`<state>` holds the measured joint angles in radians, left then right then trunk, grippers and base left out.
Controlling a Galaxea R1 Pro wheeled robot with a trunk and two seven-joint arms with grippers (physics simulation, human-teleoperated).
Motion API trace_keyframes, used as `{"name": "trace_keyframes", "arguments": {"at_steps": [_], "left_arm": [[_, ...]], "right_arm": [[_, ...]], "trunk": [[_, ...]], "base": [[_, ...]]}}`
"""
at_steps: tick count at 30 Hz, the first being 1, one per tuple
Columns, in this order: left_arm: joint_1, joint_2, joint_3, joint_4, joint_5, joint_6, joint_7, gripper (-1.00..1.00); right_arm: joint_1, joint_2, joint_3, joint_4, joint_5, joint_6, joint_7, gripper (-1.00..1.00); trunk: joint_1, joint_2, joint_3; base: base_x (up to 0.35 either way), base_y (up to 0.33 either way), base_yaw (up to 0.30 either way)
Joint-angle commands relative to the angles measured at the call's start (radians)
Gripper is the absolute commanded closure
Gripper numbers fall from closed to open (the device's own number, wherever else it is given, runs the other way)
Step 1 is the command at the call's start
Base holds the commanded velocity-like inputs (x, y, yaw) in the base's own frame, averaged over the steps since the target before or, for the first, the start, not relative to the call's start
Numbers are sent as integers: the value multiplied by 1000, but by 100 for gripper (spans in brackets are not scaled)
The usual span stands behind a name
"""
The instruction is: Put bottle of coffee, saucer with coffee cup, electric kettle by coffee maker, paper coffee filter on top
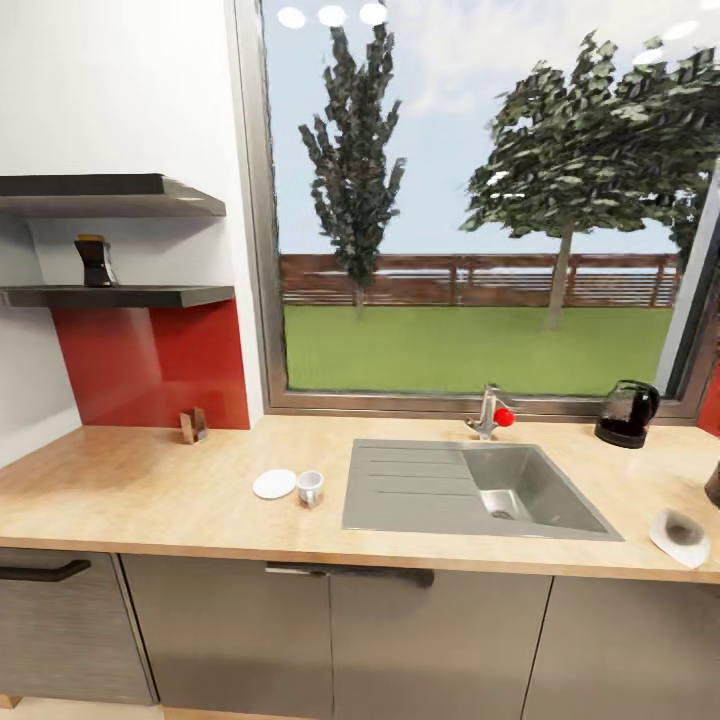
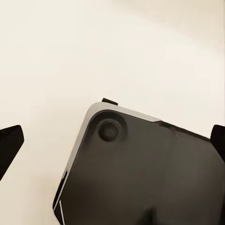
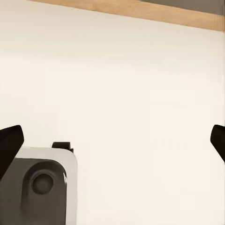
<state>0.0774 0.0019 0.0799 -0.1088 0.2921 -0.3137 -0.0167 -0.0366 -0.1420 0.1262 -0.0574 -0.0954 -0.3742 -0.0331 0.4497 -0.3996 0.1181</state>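
Nearest us, at five o'clock on the pale wooden countertop (image 1: pixel 150 480), lies what looks like the white paper coffee filter (image 1: pixel 680 537). Our left gripper (image 2: pixel 112 136) and right gripper (image 3: pixel 112 136) both stand wide, empty. At nine o'clock, the dark coffee bottle (image 1: pixel 94 261) stands on the grey shelf (image 1: pixel 150 296).

The table (image 1: pixel 150 490) is pale wood with a grey sink (image 1: pixel 470 490). A white saucer (image 1: pixel 274 484) and white cup (image 1: pixel 310 487) sit just left of the sink. The kettle (image 1: pixel 627 412) is black.
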Motion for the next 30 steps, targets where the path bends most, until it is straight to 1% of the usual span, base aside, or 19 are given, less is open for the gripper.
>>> {"name": "trace_keyframes", "arguments": {"at_steps": [1,3,14,19,30], "left_arm": [[1,0,8,-2,-2,-1,-2,-100],[1,0,8,-2,-2,-1,-2,-100],[1,0,8,-2,-2,-1,-2,-100],[1,0,8,-1,-2,-1,-1,-100],[1,-3,7,-1,-2,-1,1,-100]], "right_arm": [[0,0,7,1,-20,-3,-1,-100],[0,-1,4,1,-38,-3,-1,-100],[0,-1,-1,1,-56,-3,-1,-100],[0,-2,-8,1,-80,-3,-1,-100],[0,-1,-9,1,-88,-3,-1,-100]], "trunk": [[0,0,0],[0,0,0],[0,0,0],[0,0,0],[0,0,0]], "base": [[0,-298,0],[0,-298,0],[0,-298,0],[0,-298,0],[0,-296,0]]}}
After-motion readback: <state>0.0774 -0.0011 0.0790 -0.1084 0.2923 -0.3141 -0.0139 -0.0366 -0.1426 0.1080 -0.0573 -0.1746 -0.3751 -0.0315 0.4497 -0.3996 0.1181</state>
